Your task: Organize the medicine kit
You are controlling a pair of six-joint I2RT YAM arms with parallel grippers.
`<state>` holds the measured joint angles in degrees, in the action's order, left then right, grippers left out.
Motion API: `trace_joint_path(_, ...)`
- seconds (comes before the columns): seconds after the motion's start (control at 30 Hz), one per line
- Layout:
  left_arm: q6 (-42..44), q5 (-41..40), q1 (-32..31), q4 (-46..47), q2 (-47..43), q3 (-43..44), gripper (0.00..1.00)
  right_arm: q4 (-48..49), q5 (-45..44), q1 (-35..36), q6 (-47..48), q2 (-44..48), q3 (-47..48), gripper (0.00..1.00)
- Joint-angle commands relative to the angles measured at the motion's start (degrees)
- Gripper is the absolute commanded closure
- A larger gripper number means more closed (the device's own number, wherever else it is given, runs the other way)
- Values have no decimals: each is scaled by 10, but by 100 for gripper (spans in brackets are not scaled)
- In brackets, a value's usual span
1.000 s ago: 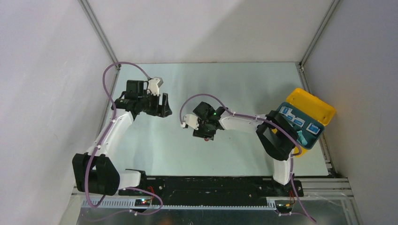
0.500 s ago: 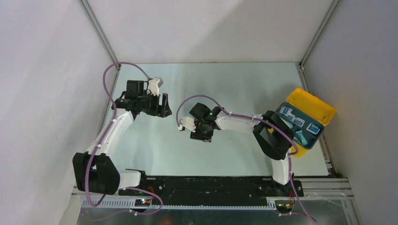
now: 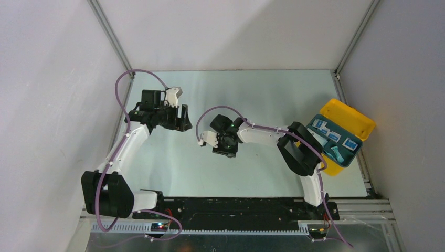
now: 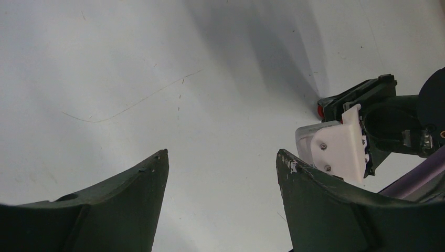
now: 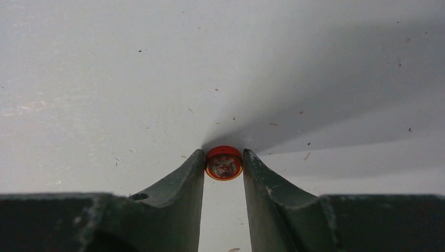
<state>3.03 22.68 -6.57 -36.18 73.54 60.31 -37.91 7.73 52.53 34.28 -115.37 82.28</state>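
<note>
Medicine kit (image 3: 352, 116) unmoved; right gripper (image 5: 223, 157), shifted left, clamps red tin (image 5: 223, 164); left gripper (image 4: 222, 155) apart.

A small round red tin (image 5: 223, 163) sits between the right jaws' tips, touching both, on the pale table (image 5: 105, 79), with white-and-blue packets (image 3: 349, 142) well right of both jaws

Pinched between fingers (image 5: 184, 182): small red tin (image 5: 223, 163).
</note>
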Motion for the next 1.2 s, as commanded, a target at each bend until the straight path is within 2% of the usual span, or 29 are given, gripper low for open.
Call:
trace_joint_path(0.0, 5, 7, 3, 6, -3, 0, 20, -31, 1, -4, -5, -8, 20, 68)
trace_joint_path(0.33, 1, 13, 3, 7, 4, 5, 20, -69, -18, -25, -10, 90, 15, 72)
trace_joint_path(0.6, -3, 16, 3, 6, 11, 11, 20, -101, -33, -96, -17, 201, -22, 73)
trace_joint_path(0.7, -5, 19, 2, 6, 17, 13, 20, -108, -19, -128, -20, 237, -43, 70)
trace_joint_path(0.77, -6, 21, 3, 7, 23, 16, 20, -100, -8, -147, -24, 239, -57, 62)
trace_joint_path(0.97, -12, 31, 3, 5, 31, 24, 20, -44, -47, -153, -34, 172, -61, 49)
trace_joint_path(1.17, -3, 22, 3, 4, 16, 15, 20, -35, -42, -147, -42, 89, -32, 45)
